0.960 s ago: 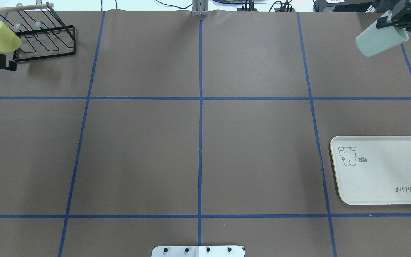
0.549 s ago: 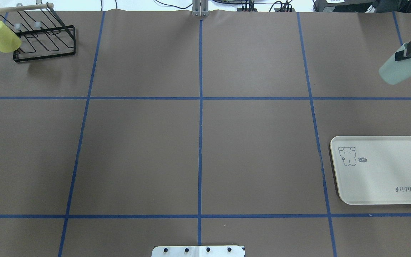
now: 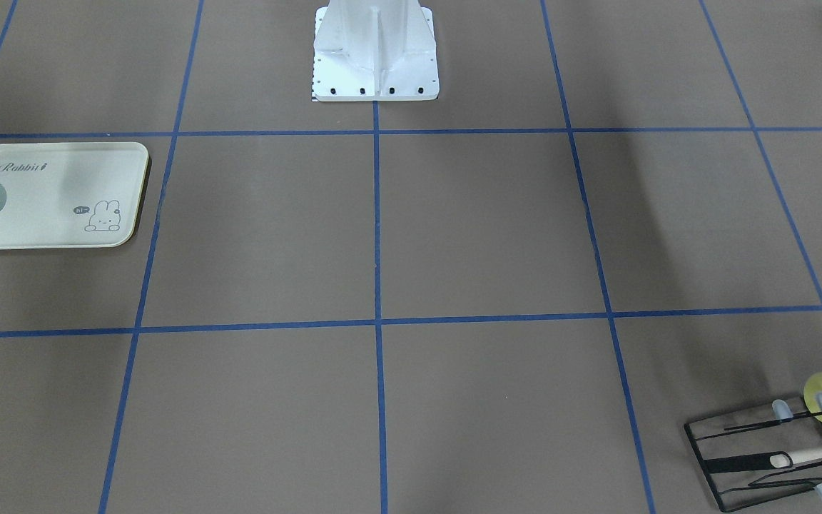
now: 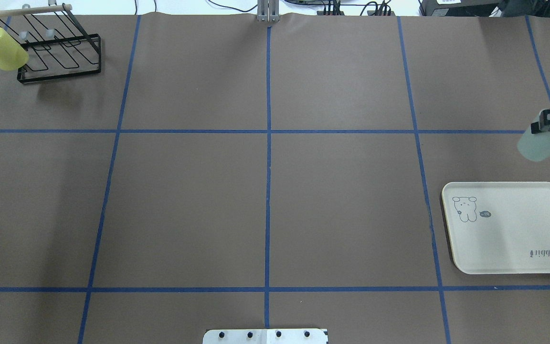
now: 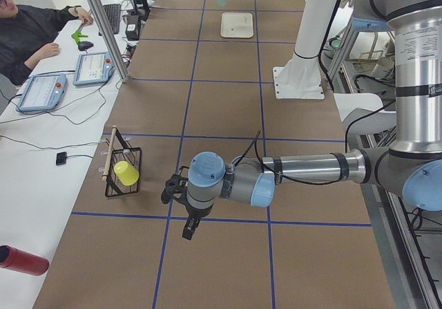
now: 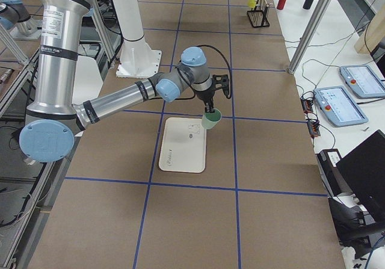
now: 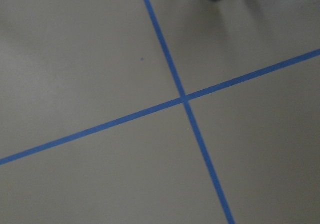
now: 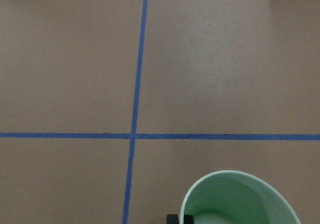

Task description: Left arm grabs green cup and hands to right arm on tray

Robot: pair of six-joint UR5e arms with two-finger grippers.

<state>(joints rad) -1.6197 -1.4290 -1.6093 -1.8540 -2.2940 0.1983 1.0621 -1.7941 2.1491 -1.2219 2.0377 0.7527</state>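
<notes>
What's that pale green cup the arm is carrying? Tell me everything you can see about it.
The green cup is a pale mint tumbler without a handle, smooth and slightly tapered, plastic by its look. The right wrist view looks into its open mouth, and nothing shows inside. The right gripper pinches it at the rim. It hangs in the air, tilted, with its base lowest, close to the bunny end of the tray, and touches nothing else.

Silver arm tubes [image 5: 311,165], pale-blue joint caps [image 5: 207,169], black cable [image 5: 258,143], white bolted pedestal [image 3: 375,53].
</notes>
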